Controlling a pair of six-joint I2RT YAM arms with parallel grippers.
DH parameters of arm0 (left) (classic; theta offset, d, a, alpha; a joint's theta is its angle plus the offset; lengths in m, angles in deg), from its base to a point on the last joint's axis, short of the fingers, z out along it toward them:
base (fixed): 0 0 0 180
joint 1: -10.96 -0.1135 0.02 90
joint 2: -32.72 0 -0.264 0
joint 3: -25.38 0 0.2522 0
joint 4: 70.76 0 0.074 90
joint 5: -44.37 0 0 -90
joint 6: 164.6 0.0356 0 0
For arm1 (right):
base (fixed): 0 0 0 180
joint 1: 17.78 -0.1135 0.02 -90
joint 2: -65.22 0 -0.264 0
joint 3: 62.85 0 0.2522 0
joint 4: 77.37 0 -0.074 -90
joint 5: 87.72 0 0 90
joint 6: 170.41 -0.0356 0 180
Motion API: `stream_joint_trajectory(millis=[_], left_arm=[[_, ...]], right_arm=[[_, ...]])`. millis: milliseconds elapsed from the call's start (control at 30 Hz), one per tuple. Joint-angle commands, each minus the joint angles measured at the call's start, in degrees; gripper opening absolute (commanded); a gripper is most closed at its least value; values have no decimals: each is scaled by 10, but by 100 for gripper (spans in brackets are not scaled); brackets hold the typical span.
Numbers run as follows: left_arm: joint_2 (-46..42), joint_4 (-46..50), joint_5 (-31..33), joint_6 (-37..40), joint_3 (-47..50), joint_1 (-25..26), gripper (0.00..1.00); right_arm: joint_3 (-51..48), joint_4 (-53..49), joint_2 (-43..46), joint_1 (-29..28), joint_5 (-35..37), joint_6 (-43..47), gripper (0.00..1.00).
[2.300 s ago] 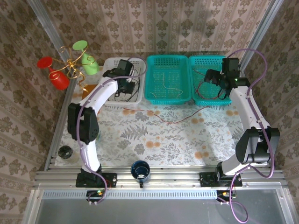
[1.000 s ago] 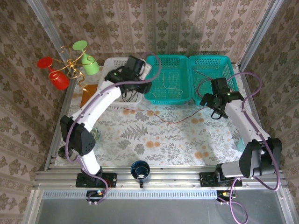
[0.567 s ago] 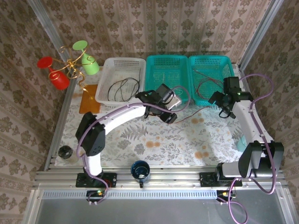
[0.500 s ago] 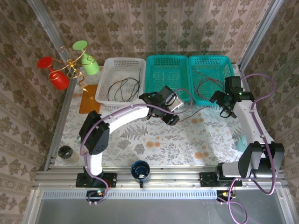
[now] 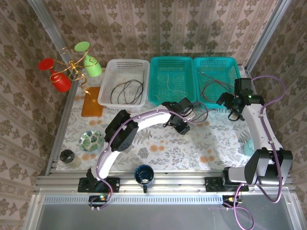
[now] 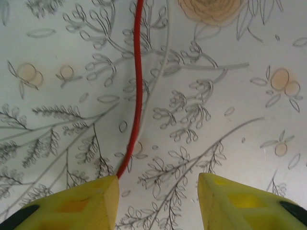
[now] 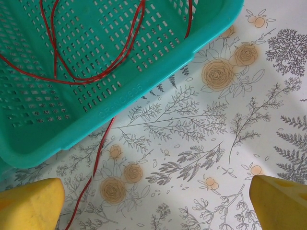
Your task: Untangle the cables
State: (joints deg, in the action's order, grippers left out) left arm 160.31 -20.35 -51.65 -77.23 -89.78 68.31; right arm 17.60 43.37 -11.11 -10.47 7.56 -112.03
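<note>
Top external view has the left arm stretched across the cloth [image 5: 192, 148], with the left gripper [image 5: 179, 126] low over it, just in front of the middle basket [image 5: 171, 58]. In the left wrist view its yellow fingers [image 6: 72, 208] stand apart with bare cloth between them, clamped on nothing. A red cable [image 6: 138, 96] lies on the cloth, running down from the top edge and passing out of sight at the inner corner of the finger on the picture's left. I cannot tell whether that finger touches it. The right gripper [image 5: 231, 105] hangs by the near right corner of the right basket [image 5: 217, 59]. In the right wrist view its tips sit in the two bottom corners, spread wide, holding nothing. There, red cables [image 7: 96, 57] lie looped inside the basket, and one more red strand comes out from under the near wall and runs down across the cloth. Black cables [image 5: 125, 91] lie in the white basket [image 5: 125, 61] on the left, and a thin pale cable [image 5: 172, 88] lies in the middle basket.
</note>
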Motion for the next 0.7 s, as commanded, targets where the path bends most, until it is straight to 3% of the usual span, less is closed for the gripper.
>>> stream_joint_trajectory(millis=[0, 233, 467, 667], left_arm=[[19, 31, 19, 22, -43, 2, 47], [65, 61, 14, 31, -99, 2, 47], [92, 99, 9, 38, -125, 7, 39], [85, 97, 8, 44, -102, 18, 16]], right_arm=[[15, -15, 12, 6, -15, 12, 100], [14, -15, 11, 10, -26, 14, 100], [18, -16, 13, 13, -30, 16, 100], [18, -14, 16, 15, -39, 12, 100]])
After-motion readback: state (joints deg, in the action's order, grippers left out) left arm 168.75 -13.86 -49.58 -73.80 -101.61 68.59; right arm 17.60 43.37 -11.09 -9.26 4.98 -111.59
